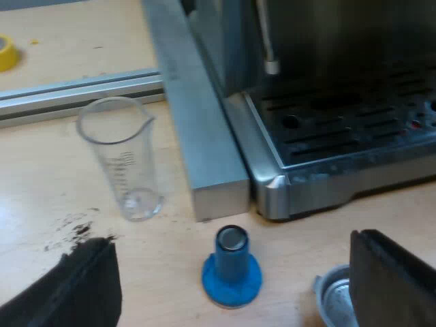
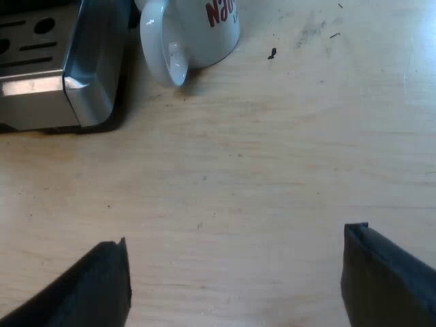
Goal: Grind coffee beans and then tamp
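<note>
Left gripper, jaws wide apart, has the upright tamper between them and the holder at four o'clock from it, making it nearer than the right gripper, also spread, over the table.

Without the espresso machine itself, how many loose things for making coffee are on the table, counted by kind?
Measuring glass: 1
Blue tamper: 1
Metal holder: 1
Mug: 1
Total: 4
</note>
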